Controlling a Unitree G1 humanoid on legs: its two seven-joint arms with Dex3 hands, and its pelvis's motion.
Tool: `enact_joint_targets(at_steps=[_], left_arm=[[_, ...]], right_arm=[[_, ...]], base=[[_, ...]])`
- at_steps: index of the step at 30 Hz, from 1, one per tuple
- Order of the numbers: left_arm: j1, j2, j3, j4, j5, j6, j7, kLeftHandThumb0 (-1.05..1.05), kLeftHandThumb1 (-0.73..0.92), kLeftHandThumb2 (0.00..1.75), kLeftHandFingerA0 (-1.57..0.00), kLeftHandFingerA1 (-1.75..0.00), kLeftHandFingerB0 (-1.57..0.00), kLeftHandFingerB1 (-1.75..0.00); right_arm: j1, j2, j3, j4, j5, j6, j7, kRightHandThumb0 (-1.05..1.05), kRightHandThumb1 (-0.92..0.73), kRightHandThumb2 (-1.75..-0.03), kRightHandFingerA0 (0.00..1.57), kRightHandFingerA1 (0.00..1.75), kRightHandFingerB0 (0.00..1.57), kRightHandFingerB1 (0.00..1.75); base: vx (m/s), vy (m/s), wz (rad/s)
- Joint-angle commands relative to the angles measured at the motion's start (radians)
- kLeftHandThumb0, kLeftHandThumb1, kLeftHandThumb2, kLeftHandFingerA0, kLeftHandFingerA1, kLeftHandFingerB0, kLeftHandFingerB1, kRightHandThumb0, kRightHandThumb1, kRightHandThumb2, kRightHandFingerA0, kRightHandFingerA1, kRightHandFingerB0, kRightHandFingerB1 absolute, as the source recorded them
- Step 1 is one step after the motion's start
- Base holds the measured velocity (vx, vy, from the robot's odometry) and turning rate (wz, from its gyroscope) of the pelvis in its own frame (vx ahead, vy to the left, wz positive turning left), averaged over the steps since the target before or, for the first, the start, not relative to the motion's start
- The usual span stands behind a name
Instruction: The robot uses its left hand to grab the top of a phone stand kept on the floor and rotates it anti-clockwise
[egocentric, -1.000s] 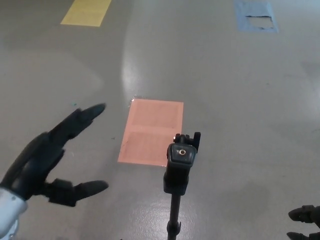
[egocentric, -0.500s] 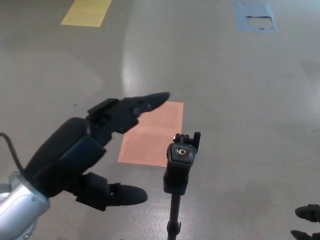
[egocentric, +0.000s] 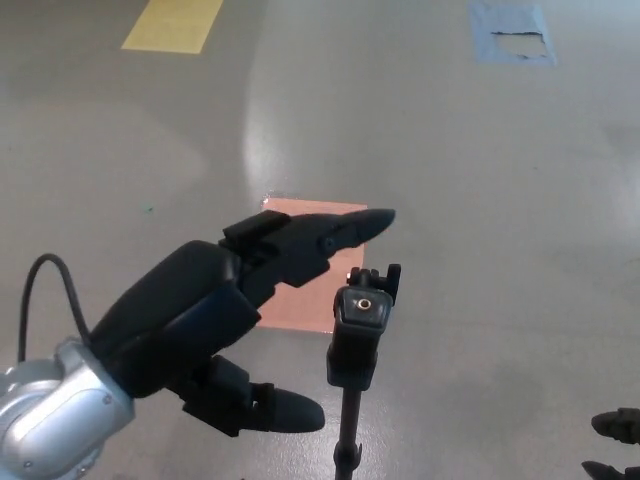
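Note:
A black phone stand (egocentric: 360, 330) rises from the floor at the lower middle of the head view, its clamp head pointing up at the camera and its thin pole running down out of the picture. My left hand (egocentric: 235, 315) is open just to the left of the stand's top. Its long fingers (egocentric: 330, 235) reach above the clamp and its thumb (egocentric: 280, 410) lies lower, beside the pole. It does not touch the stand. Only the fingertips of my right hand (egocentric: 615, 440) show at the bottom right corner.
A salmon-pink rectangular patch (egocentric: 310, 265) lies on the grey floor behind the stand, partly covered by my left hand. A yellow marking (egocentric: 172, 22) is at the top left and a blue patch (egocentric: 512, 32) at the top right.
My left hand has swung in from the far left toward the stand's top, with its fingers now reaching over the clamp. The stand has not moved.

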Motion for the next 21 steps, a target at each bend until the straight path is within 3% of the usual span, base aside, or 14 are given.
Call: enact_joint_targets(at_steps=[1,4,5,8,9,13,14,18,19,21], left_arm=[[-0.015,-0.007,-0.026,-0.003,0.054,0.037,-0.018,-0.58,0.43,0.54,-0.11,-0.28,0.00,-0.23],[-0.028,-0.011,-0.041,0.002,0.065,0.050,-0.024,-0.56,0.43,0.55,-0.10,-0.28,0.00,-0.25],[-0.034,-0.016,-0.047,0.007,0.070,0.048,-0.021,-0.59,0.38,0.70,-0.09,-0.33,-0.04,-0.26],[-0.056,-0.031,-0.068,0.033,0.107,0.020,0.001,-0.62,0.39,0.69,-0.09,-0.37,-0.07,-0.30],[-0.066,-0.039,-0.078,0.045,0.127,0.010,0.012,-0.32,0.21,0.82,0.00,-0.48,0.00,-0.49],[-0.086,-0.057,-0.092,0.076,0.157,-0.018,0.036,-0.32,0.22,0.82,0.00,-0.48,0.00,-0.48],[-0.092,-0.064,-0.095,0.086,0.160,-0.024,0.043,-0.56,0.45,0.54,-0.19,-0.31,-0.16,-0.30],[-0.107,-0.084,-0.101,0.110,0.173,-0.039,0.063,-0.55,0.46,0.54,-0.21,-0.31,-0.19,-0.30],[-0.110,-0.091,-0.101,0.115,0.179,-0.042,0.069,-0.28,0.27,0.85,-0.06,-0.50,-0.06,-0.49],[-0.112,-0.094,-0.101,0.118,0.181,-0.043,0.071,-0.28,0.27,0.85,-0.06,-0.50,-0.06,-0.49]], right_arm=[[0.008,-0.016,-0.001,0.005,0.001,-0.002,-0.003,-0.42,-0.62,-0.85,0.35,0.52,0.00,0.20],[0.007,-0.015,-0.002,0.004,0.002,-0.005,0.004,-0.43,-0.63,-0.85,0.34,0.52,0.00,0.19],[0.005,-0.015,0.002,0.004,-0.002,-0.005,0.003,-0.44,-0.62,-0.86,0.34,0.52,0.00,0.20],[0.001,-0.015,-0.001,0.005,0.002,0.001,0.006,-0.43,-0.62,-0.85,0.34,0.52,0.00,0.19],[0.000,-0.014,-0.001,0.005,0.003,0.003,0.007,-0.44,-0.62,-0.85,0.37,0.52,0.01,0.19],[-0.001,-0.013,-0.001,0.004,0.004,-0.001,0.015,-0.43,-0.61,-0.85,0.34,0.52,0.00,0.18],[-0.003,-0.013,0.000,0.004,0.003,0.004,0.015,-0.43,-0.61,-0.85,0.31,0.51,0.00,0.18],[-0.006,-0.015,0.006,0.005,-0.004,0.008,0.013,-0.44,-0.62,-0.85,0.32,0.51,0.00,0.18],[-0.006,-0.015,0.009,0.005,-0.007,0.006,0.012,-0.43,-0.62,-0.85,0.33,0.51,0.00,0.18],[-0.007,-0.014,0.009,0.006,-0.006,0.005,0.012,-0.43,-0.62,-0.85,0.33,0.51,0.00,0.18]], base=[[0.00,0.000,0.00],[0.00,0.000,0.00],[0.00,0.000,0.00],[0.00,0.000,0.00],[0.00,0.000,0.00],[0.00,0.000,0.00],[0.00,0.000,0.00],[0.00,0.000,0.00],[0.00,0.000,0.00],[0.00,0.000,0.00]])
